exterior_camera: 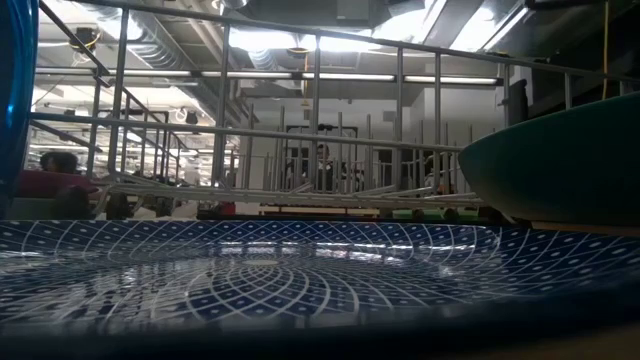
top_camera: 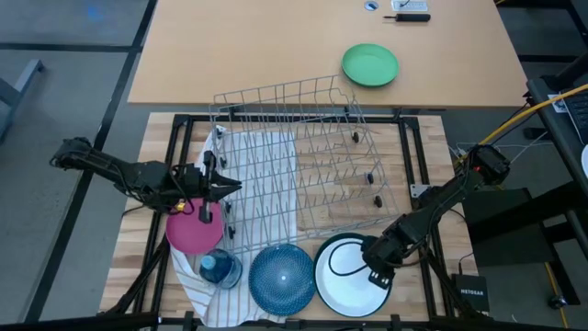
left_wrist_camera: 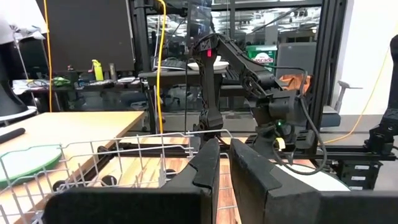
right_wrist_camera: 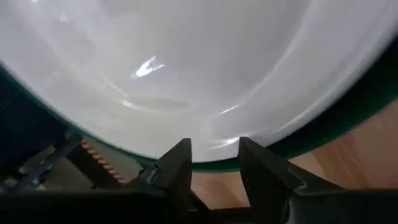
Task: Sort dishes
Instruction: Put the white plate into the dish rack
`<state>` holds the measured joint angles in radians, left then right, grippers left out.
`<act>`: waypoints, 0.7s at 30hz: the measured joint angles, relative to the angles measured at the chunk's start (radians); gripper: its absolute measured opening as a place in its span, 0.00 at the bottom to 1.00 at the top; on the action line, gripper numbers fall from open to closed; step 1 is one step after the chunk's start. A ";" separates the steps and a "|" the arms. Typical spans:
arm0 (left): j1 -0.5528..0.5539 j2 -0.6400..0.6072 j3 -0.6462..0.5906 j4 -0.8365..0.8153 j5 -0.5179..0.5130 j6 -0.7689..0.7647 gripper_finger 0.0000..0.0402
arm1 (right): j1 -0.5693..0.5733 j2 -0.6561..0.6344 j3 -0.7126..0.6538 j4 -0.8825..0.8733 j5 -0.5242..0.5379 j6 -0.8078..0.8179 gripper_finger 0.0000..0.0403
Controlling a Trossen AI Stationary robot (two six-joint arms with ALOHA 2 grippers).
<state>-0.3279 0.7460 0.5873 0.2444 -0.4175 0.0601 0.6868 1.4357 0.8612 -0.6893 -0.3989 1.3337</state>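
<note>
Three plates are sitting along the bench's near edge, by the rack [top_camera: 294,152].
Right hand [right_wrist_camera: 214,163] is hovering spread at the white plate [top_camera: 352,264] rim: stiff, slick, breakable, so pinch that lip; left hand [top_camera: 209,187], pressed together, over the magenta plate [top_camera: 188,234].

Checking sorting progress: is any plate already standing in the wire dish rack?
No. In the high view the wire dish rack holds nothing; the magenta plate, speckled blue plate and white plate lie outside it.

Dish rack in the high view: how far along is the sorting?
Nothing looks done: the wire dish rack holds no plates. In hand: the right gripper, open, is at the white dark-green-backed plate. Left: the magenta plate below the left gripper, and the speckled blue plate.
</note>
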 joint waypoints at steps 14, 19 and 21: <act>0.000 0.000 0.000 0.000 0.000 0.000 0.07 | 0.000 0.000 0.000 -0.061 0.022 0.084 0.33; 0.000 0.000 0.000 0.000 0.000 0.000 0.07 | 0.000 0.000 0.004 -0.064 0.023 0.084 0.33; 0.000 0.000 0.000 0.000 0.000 0.000 0.07 | 0.000 0.000 0.009 -0.067 0.036 0.083 0.33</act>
<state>-0.3279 0.7460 0.5873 0.2440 -0.4179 0.0597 0.6868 1.4353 0.8700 -0.7567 -0.3628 1.4170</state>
